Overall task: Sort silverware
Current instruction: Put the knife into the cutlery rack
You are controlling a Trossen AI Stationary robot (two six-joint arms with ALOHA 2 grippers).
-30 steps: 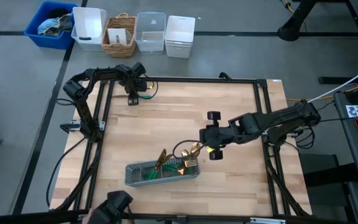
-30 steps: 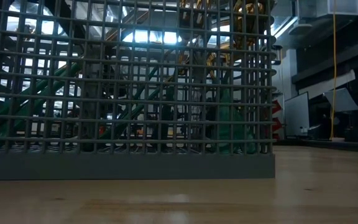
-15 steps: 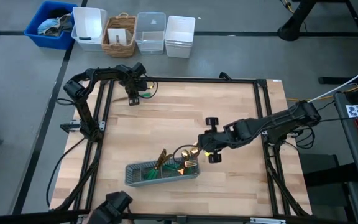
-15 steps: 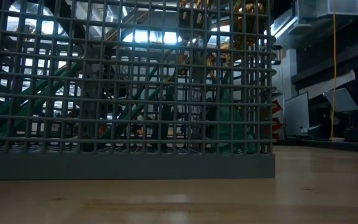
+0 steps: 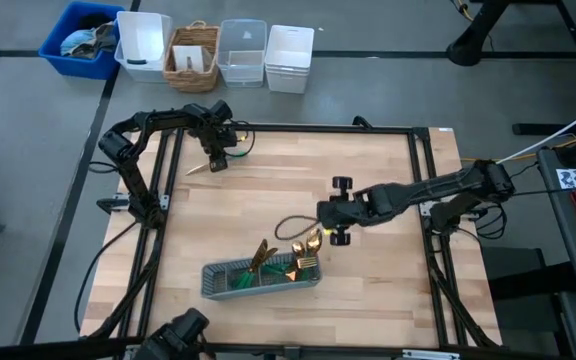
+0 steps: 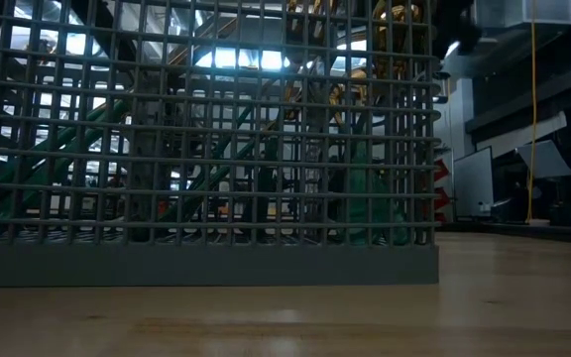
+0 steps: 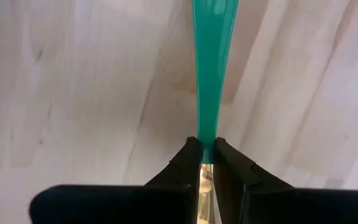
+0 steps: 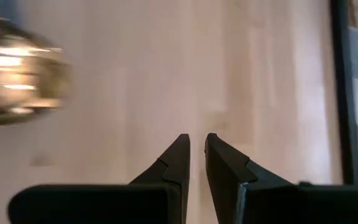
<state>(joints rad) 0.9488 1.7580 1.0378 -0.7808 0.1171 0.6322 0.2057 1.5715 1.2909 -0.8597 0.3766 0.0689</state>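
Teal handle (image 7: 211, 68) (left wrist view only)

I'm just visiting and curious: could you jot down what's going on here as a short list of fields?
Table: pale wood
Left pincer: at the table's far left corner, shut on a piece of cutlery with a green handle
Right pincer: above the table's middle, nearly closed, holding nothing
Tray: grey mesh, near the front edge, holding gold-headed cutlery

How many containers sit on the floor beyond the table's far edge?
5, in a row: blue bin, white bin, wicker basket, clear tub, white stacked tub. None look hidden.
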